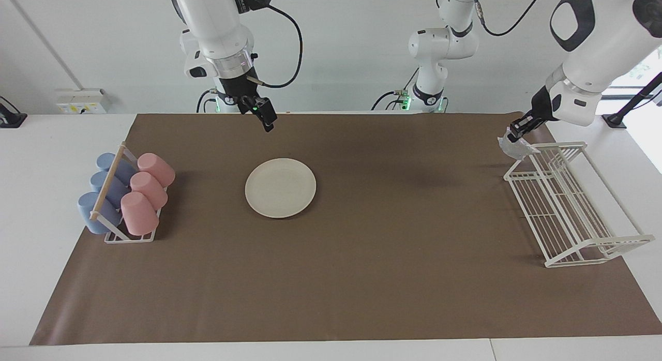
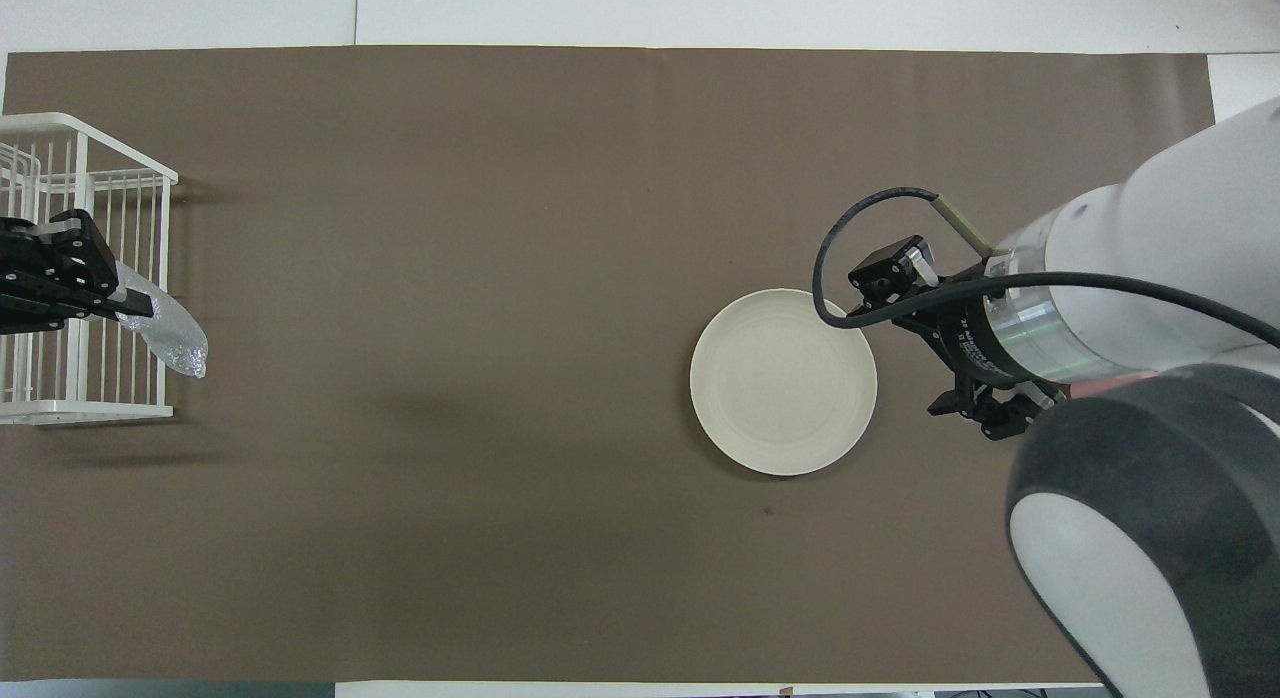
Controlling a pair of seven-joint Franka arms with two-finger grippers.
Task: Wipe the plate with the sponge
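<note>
The cream-white plate (image 1: 280, 187) lies flat on the brown mat and also shows in the overhead view (image 2: 783, 381). My left gripper (image 1: 515, 135) is shut on the silvery-grey sponge (image 1: 512, 147). It holds the sponge in the air over the corner of the white wire rack (image 1: 569, 211). In the overhead view the left gripper (image 2: 128, 304) has the sponge (image 2: 168, 340) hanging past the rack's edge (image 2: 150, 278). My right gripper (image 1: 266, 120) hangs in the air over the mat beside the plate's rim and waits, holding nothing that I can see.
A small white rack (image 1: 129, 237) with several pink and blue cups lying in it stands at the right arm's end of the table. The brown mat (image 1: 362, 278) covers most of the table.
</note>
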